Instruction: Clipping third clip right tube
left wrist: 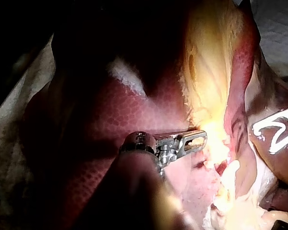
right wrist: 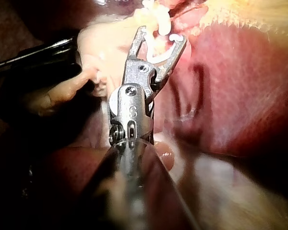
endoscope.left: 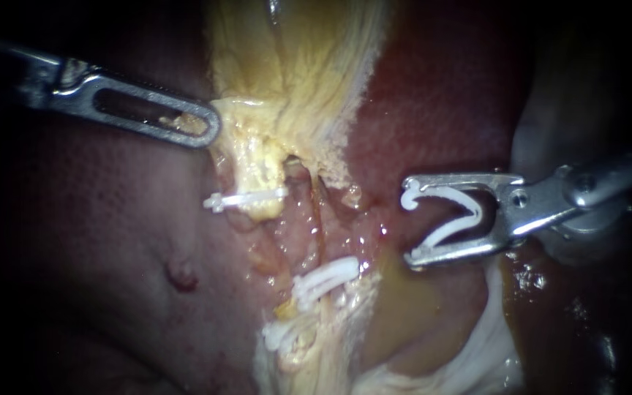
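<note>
My right instrument (endoscope.left: 409, 227) comes in from the right, its jaws wide apart with an open white clip (endoscope.left: 477, 212) seated between them, touching both. It hangs just right of the right tube (endoscope.left: 318, 219) and does not reach around it. That tube carries two white clips (endoscope.left: 327, 278) lower down, the second (endoscope.left: 283, 335) below the first. A third white clip (endoscope.left: 246, 199) crosses the yellow left tube (endoscope.left: 257, 164). My left instrument (endoscope.left: 210, 128) is shut on yellow gallbladder tissue (endoscope.left: 294, 66). The right wrist view shows the loaded jaws (right wrist: 162, 36) ahead of pale tissue.
Dark red liver (endoscope.left: 111, 256) lies to the left and behind the right instrument (endoscope.left: 440, 95). Pale whitish tissue (endoscope.left: 491, 344) lies under the right jaws. In the left wrist view the left jaws (left wrist: 201, 139) meet brightly lit yellow tissue, and the open clip (left wrist: 278, 132) shows beyond.
</note>
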Robot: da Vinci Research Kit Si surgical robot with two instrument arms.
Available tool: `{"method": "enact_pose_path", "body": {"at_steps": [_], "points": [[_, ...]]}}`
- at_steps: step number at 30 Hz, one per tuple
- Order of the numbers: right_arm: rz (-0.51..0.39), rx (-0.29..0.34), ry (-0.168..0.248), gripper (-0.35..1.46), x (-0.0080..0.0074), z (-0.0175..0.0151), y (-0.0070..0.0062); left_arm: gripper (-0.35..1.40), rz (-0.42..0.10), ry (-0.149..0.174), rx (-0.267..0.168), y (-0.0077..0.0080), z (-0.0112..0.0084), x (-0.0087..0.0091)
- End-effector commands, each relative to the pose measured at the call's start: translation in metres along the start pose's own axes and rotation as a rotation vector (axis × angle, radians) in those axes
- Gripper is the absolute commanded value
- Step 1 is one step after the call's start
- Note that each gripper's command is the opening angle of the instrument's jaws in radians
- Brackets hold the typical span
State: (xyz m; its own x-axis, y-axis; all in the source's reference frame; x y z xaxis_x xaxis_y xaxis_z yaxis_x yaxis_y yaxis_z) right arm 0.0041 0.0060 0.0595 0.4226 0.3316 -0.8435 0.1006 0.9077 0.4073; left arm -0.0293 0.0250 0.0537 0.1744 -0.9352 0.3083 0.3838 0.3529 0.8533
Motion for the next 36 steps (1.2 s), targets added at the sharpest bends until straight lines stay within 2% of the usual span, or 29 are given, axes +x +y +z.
{"method": "enact_pose_path", "body": {"at_steps": [1, 9, 16, 29, 36], "points": [[-0.006, 0.002, 0.000, 0.50, -0.0001, 0.0002, 0.0000, -0.35, 0.000, 0.000, 0.000, 0.0000, 0.0000, 0.0000], [0.031, 0.021, 0.006, 0.50, -0.0001, 0.0017, -0.0001, -0.35, 0.001, 0.000, -0.001, 0.0000, 0.0000, 0.0000], [0.105, 0.043, 0.015, 0.50, -0.0005, 0.0036, 0.0003, -0.35, 0.000, 0.000, -0.001, -0.0001, 0.0000, 0.0001], [0.233, 0.047, 0.021, 0.50, -0.0024, 0.0081, 0.0022, -0.35, 0.000, -0.001, -0.002, -0.0003, 0.0001, 0.0001], [0.243, 0.037, 0.020, 0.50, -0.0036, 0.0097, 0.0036, -0.35, 0.000, -0.001, -0.002, -0.0003, 0.0000, 0.0001]]}}
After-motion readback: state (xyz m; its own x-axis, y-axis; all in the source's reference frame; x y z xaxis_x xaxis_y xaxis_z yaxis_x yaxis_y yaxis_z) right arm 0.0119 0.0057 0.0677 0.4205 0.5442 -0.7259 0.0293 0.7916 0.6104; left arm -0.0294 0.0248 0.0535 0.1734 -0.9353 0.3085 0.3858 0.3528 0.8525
